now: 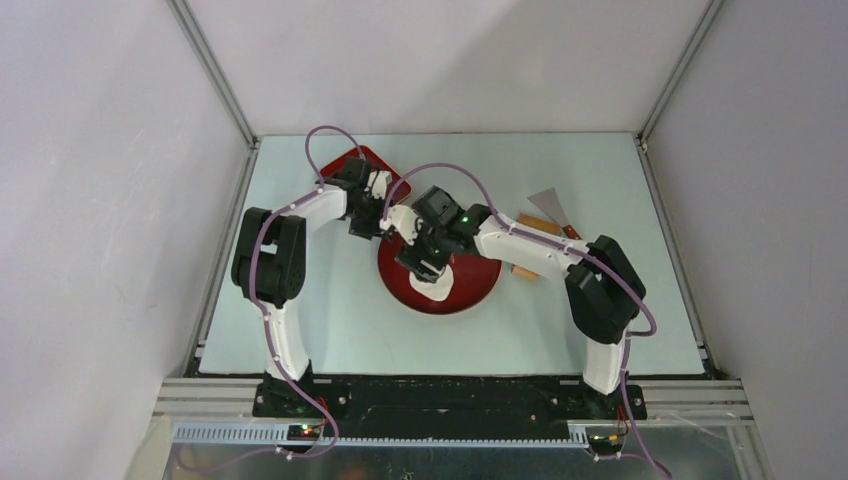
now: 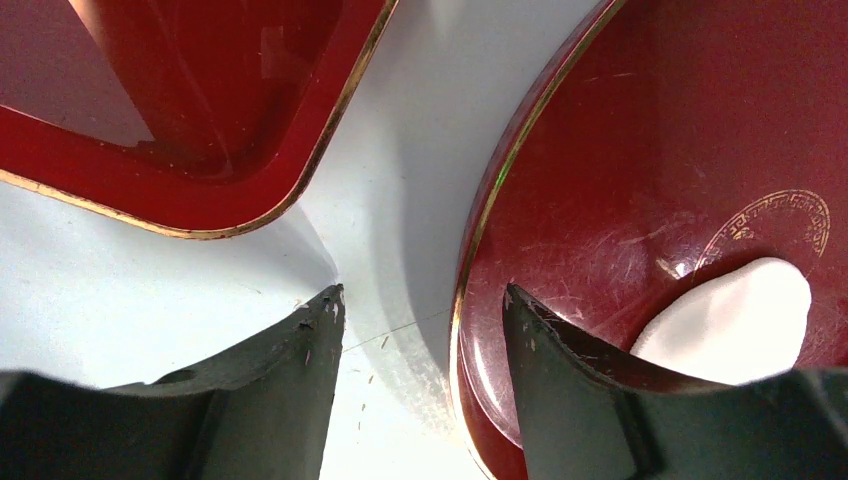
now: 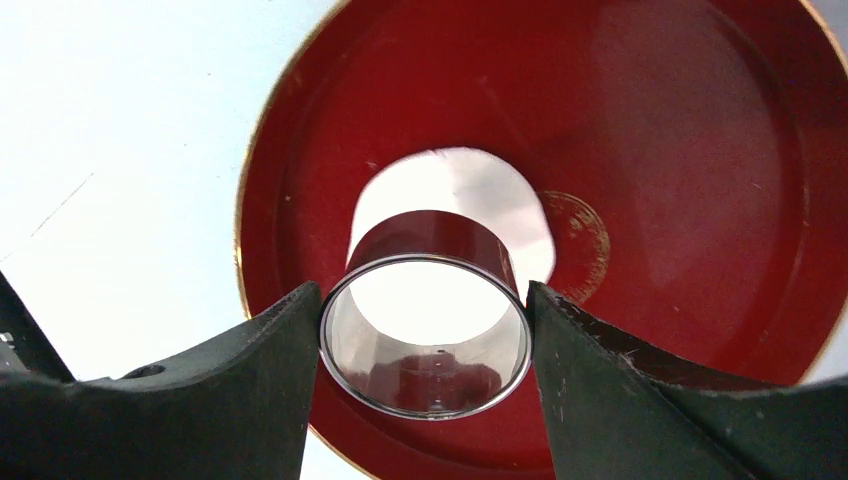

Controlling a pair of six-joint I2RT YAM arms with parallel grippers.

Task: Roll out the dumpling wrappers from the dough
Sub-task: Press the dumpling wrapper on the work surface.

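Cutting is judged to be the step in hand. Dough (image 3: 450,185) is lying flat near the middle of the round red plate (image 3: 700,150); no separate wrapper disc is being seen yet. A metal ring cutter (image 3: 430,240) is being pinched between the right gripper (image 3: 423,295) jaws, directly over the dough; contact cannot be told. Left gripper (image 2: 422,295) jaws are spread and empty, straddling the plate rim. Next move: cutter probably needs to be pressed straight down, with the plate being steadied.

Plain white walls (image 1: 100,200), pale table (image 1: 330,330), aluminium frame (image 1: 213,70)
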